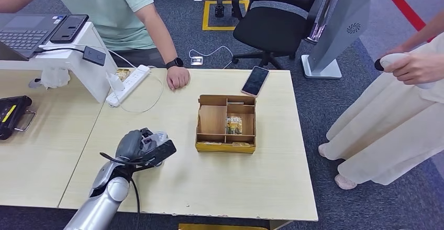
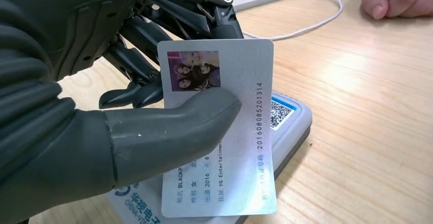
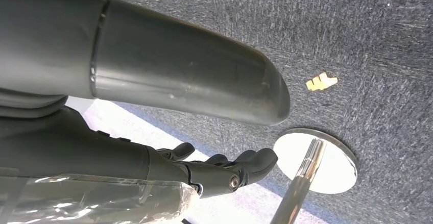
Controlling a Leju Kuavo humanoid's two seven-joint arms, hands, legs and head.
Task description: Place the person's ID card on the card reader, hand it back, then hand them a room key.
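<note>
Right in close, we see our left hand (image 2: 102, 106) pinching the ID card (image 2: 240, 132) between the thick thumb and the dark fingers (image 2: 153, 73) behind it, thumb pressed just under the photo. The card stands on edge, its lower part against the card reader (image 2: 291, 119), the flat white-and-blue pad lying on the worktop (image 2: 367, 132). We judge the card light, thin, stiff and glossy, so it could easily slide out of a loose pinch; the hold belongs on the broad faces near one end, as now, leaving the far end free to lay flat on the reader or for the person to take. Our right hand (image 3: 224, 170) hangs by the floor, holding nothing, fingers loosely apart. Moving out across the worktop in the head view, the wooden tray (image 1: 226, 123) sits in the middle with what looks like a room key (image 1: 233, 124) marked "HOTEL" in one compartment: another small slick card, best lifted by an edge, we reckon. Beyond it lies a phone (image 1: 255, 80), and the person's fist (image 1: 177, 77) rests at the far edge.
</note>
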